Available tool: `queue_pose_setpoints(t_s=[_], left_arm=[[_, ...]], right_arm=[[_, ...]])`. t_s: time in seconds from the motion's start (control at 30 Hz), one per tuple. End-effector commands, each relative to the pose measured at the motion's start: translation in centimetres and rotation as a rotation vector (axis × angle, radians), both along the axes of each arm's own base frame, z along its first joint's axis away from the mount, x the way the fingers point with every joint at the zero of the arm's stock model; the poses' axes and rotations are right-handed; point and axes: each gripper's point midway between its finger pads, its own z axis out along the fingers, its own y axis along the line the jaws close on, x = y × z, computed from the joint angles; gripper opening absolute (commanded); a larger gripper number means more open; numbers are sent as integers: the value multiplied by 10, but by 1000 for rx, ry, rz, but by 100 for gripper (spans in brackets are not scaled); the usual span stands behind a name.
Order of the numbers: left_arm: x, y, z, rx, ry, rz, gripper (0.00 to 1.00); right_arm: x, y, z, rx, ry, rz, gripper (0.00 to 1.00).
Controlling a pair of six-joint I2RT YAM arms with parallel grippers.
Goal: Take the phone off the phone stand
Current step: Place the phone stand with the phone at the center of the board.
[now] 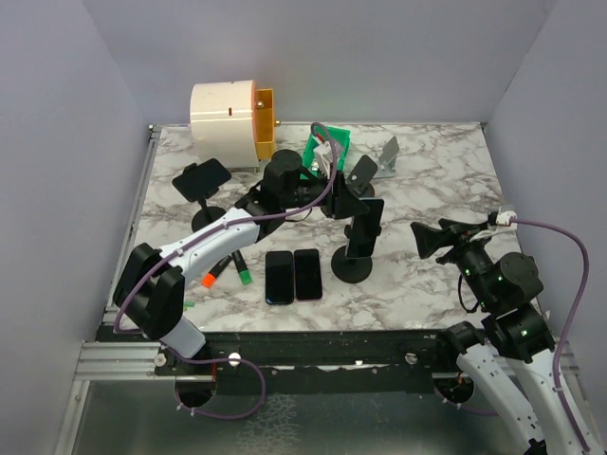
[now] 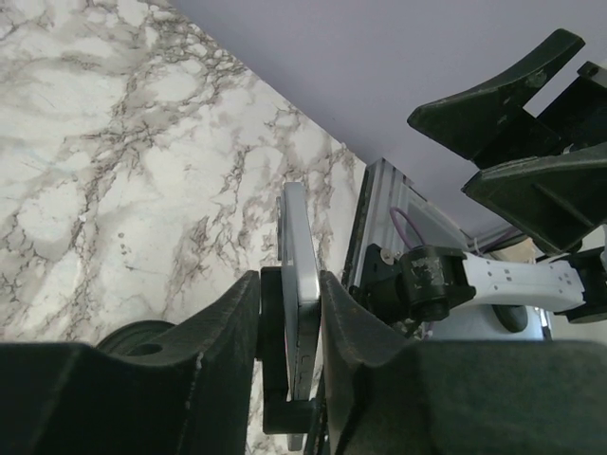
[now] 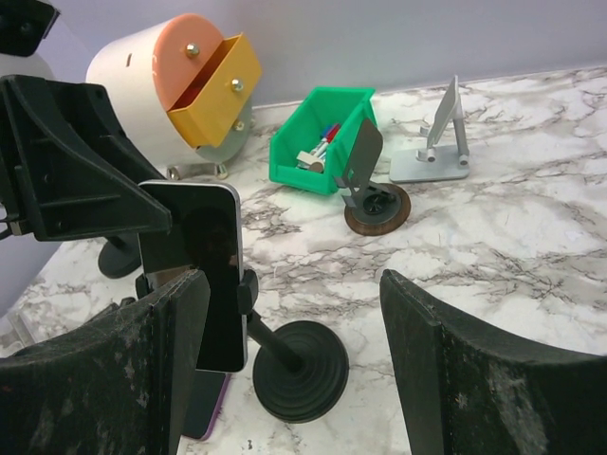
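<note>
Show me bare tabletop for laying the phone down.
Bare: the table's far-right corner beyond the silver stand, and the patch between the black stand base and right end effector. Crowded: around the flat phones, markers and green bin.

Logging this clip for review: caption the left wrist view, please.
Fingers of the left end effector flank the phone, seen edge-on in its stand above the marble table.

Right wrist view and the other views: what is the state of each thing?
phone: upright, in the phone stand
left gripper: fingers either side of the phone, grip unclear
right gripper: open, empty
yellow drawer: pulled out
silver stand: empty
two other phones: lying flat
</note>
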Motion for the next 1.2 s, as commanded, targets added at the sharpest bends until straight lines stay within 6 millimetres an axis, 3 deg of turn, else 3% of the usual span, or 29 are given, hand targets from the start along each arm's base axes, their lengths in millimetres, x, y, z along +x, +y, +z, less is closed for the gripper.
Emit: queue_pose_setpoints(t_s=[0.0,0.07,0.33,0.77,1.17], left_arm=[[-3,7,8,-20,-44,33,25],[-3,9,6,-26,-37,45,17],[-7,15,0,-60,-32,74,0],[-12,17,-7,-156,-97,130,0],[-14,16,-26,-217,-54,141,0]], right_arm=[[-3,7,3,14,8,38,77],[-2,8,3,27,12,40,77],[0,26,-1,100,29,113,77],[4,54,-23,198,129,228,77],[0,52,-29,173,141,230,77]])
